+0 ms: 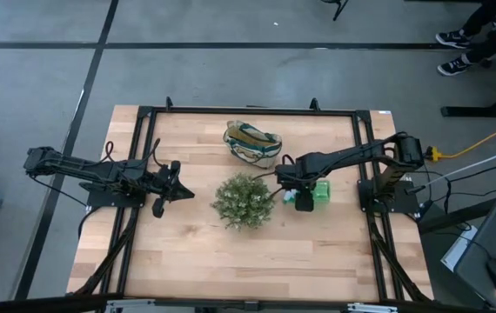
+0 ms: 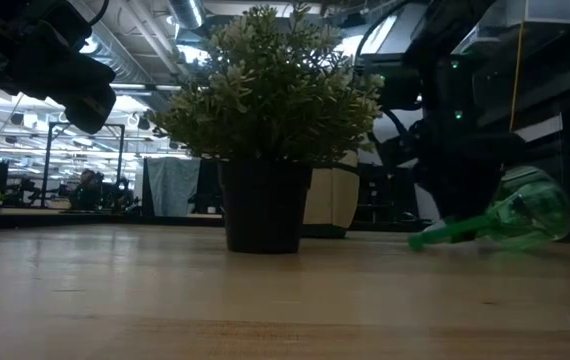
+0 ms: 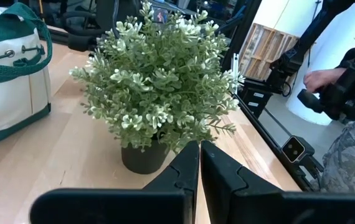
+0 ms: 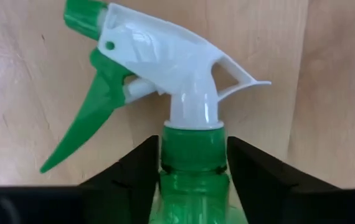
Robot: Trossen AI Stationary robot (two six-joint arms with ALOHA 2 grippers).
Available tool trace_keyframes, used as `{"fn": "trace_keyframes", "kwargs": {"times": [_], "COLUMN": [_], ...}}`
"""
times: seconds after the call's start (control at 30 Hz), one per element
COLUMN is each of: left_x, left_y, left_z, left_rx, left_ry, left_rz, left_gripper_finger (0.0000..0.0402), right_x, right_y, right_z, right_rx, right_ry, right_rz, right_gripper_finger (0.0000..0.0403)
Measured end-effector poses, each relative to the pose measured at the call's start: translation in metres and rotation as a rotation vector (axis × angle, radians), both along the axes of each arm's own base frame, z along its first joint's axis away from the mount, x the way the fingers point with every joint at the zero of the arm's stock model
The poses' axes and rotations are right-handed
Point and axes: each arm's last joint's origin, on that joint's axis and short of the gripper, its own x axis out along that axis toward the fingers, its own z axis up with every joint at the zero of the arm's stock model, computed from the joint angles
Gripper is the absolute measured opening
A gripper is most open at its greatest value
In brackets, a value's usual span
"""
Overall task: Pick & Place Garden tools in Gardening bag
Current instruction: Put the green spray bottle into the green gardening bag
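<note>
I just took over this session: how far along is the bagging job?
Nothing can be seen in the bag, though its inside is hard to see. The right gripper straddles the neck of the green spray bottle, which lies on its side on the table beside the plant. The left gripper waits shut. Gripping, lifting and bagging remain.

potted plant (image 1: pixel 243 201) stands mid worktop (image 1: pixel 231 261), between the two hands. bag (image 1: pixel 251 143) just behind it, narrow gap between. spray bottle (image 1: pixel 316 193) lies right of plant. front strip of worktop open.
</note>
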Motion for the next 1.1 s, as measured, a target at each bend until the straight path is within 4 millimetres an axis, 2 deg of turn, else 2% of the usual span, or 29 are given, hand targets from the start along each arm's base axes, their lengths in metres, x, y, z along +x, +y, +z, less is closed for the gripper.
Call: {"fn": "trace_keyframes", "kwargs": {"times": [0.13, 0.17, 0.43, 0.83, 1.1], "left_x": [0.0, 0.0, 0.0, 0.0, 0.0], "left_y": [0.0, 0.0, 0.0, 0.0, 0.0], "left_z": [0.0, 0.0, 0.0, 0.0, 0.0], "left_rx": [0.0, 0.0, 0.0, 0.0, 0.0], "left_ry": [0.0, 0.0, 0.0, 0.0, 0.0], "left_rz": [0.0, 0.0, 0.0, 0.0, 0.001], "left_gripper_finger": [0.0013, 0.0012, 0.0013, 0.0013, 0.0011], "right_x": [0.0, 0.0, -0.001, -0.015, -0.025], "right_y": [0.0, 0.0, 0.0, 0.002, 0.002], "right_z": [0.0, 0.0, 0.009, 0.055, 0.078], "right_rx": [-0.001, -0.002, -0.002, 0.048, 0.062], "right_ry": [-0.002, -0.002, -0.034, -0.208, -0.305], "right_rz": [-0.003, -0.011, -0.081, -0.132, -0.2], "right_gripper_finger": [0.0144, 0.0142, 0.0143, 0.0143, 0.0143]}}
